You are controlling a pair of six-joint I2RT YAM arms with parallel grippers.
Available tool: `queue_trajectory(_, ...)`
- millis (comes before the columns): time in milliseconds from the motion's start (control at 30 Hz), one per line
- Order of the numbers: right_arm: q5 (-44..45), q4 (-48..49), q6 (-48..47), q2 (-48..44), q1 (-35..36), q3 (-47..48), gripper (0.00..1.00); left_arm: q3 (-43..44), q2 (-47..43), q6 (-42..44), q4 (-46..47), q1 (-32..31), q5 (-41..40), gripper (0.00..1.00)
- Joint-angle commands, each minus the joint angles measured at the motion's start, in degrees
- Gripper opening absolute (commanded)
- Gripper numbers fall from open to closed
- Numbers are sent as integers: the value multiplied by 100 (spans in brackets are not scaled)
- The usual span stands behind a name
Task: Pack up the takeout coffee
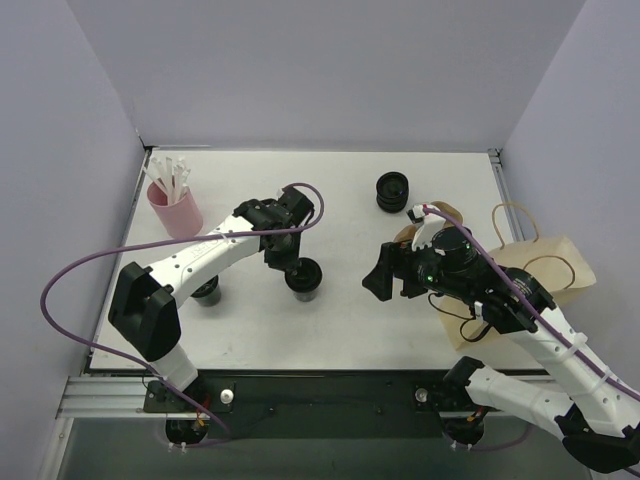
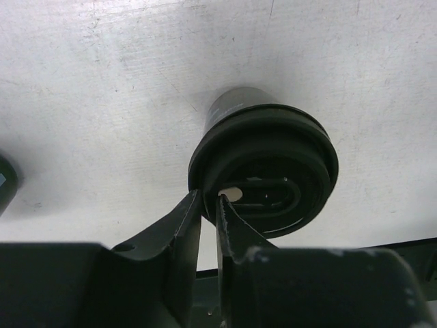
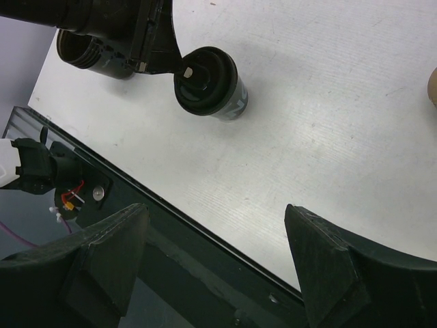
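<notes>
Left wrist view: my left pincer at the coffee's lid

The takeout coffee [image 2: 263, 157] stands upright mid-worktop [image 2: 102, 102], well apart from the brown paper bag [image 1: 560, 262]. My left pincer [image 2: 209, 199] is barely parted, its tips at the lid's near rim; I cannot tell whether it is pinching. My right pincer [image 3: 215, 263] is spread wide and empty. The cup looks light, thin-walled and crushable, and the lid may pop off, so I'd grip the body just below the rim, gently.

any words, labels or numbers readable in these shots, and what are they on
No text here can be read with certainty.
A white printed mark on the side of the takeout coffee, right wrist view: too blurred to read.
Nothing else shows lettering.
</notes>
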Motion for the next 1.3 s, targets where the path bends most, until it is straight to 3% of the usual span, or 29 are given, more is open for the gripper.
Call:
queue_trajectory(0,107,35,-99,58,33,-51,82,178,-1,-10,160,28,109,27)
queue_trajectory(167,115,62,-108,76,33,-24,83,213,-107,-28,143,10,100,32)
queue_trajectory(367,45,411,137,277,24,-33,83,319,-387,-115,186,19,-154,49)
queue_trajectory(533,-394,1001,358,865,33,107,82,-329,-1213,-72,871,317,204,61)
queue_trajectory(700,-631,1178,200,1937,-28,607,82,-1445,-2074,95,2101,931,1293,64)
queue_trajectory(867,-1631,1545,68,2895,-467,705,82,-2430,-2576,376,2971,1249,2138,68)
queue_trajectory(1067,-2897,1846,-169,3800,-846,722,79,-2704,-2568,658,3201,1364,2350,70)
queue_trajectory(1267,-3172,1837,-371,4487,-899,960,77,-3047,-2410,658,3579,1399,2490,69)
